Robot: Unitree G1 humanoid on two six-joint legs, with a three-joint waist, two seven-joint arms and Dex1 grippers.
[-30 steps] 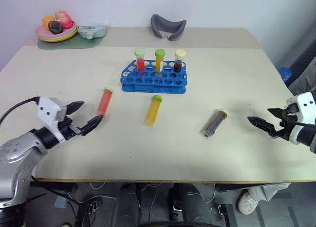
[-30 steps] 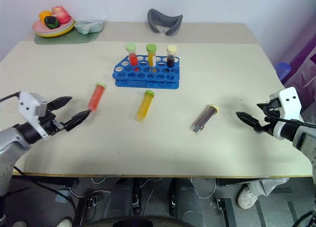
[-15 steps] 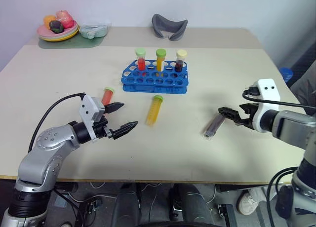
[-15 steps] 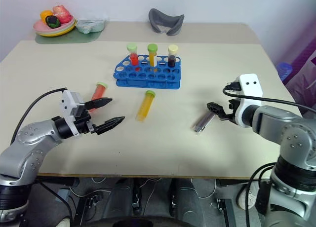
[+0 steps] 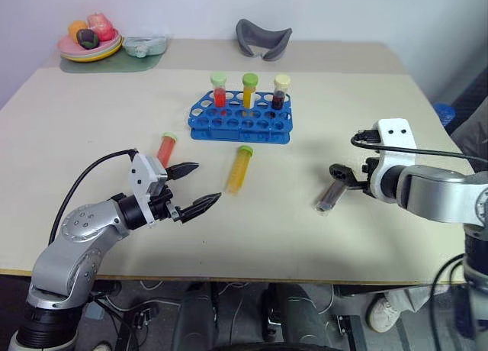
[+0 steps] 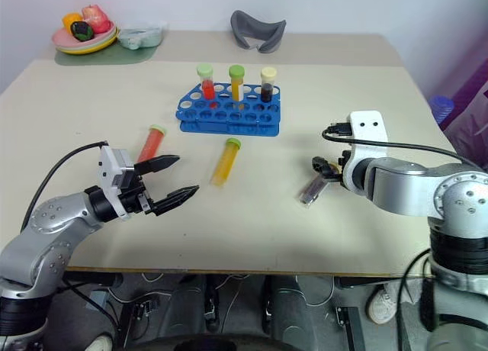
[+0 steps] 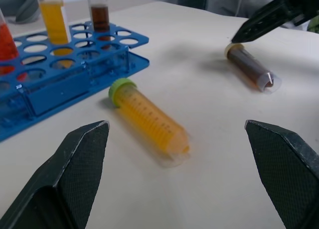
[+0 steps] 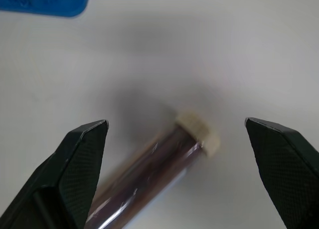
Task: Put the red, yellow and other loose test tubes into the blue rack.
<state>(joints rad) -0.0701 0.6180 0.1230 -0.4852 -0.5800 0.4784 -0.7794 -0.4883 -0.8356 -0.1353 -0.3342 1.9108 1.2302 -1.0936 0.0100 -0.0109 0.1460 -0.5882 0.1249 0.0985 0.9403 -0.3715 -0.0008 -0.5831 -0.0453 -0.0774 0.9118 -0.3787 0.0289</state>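
Both arms closing in on loose tubes, nothing gripped yet

My right gripper point(image 8: 177, 154) hangs wide open and empty over the dark tube point(image 5: 332, 194); my left gripper point(image 5: 192, 189), equally open and empty, faces the yellow tube point(image 5: 239, 169) near the blue rack point(image 5: 241, 119). I fear a fingertip nudging a round tube and rolling it away

Both head views look forward and down over the whole counter point(image 5: 91, 122), sharing the blue rack point(image 5: 240, 122) at centre. The left wrist view faces low across the counter, close to the yellow tube point(image 7: 149, 122). The right wrist view looks steeply down, very near the dark tube point(image 8: 149, 181).
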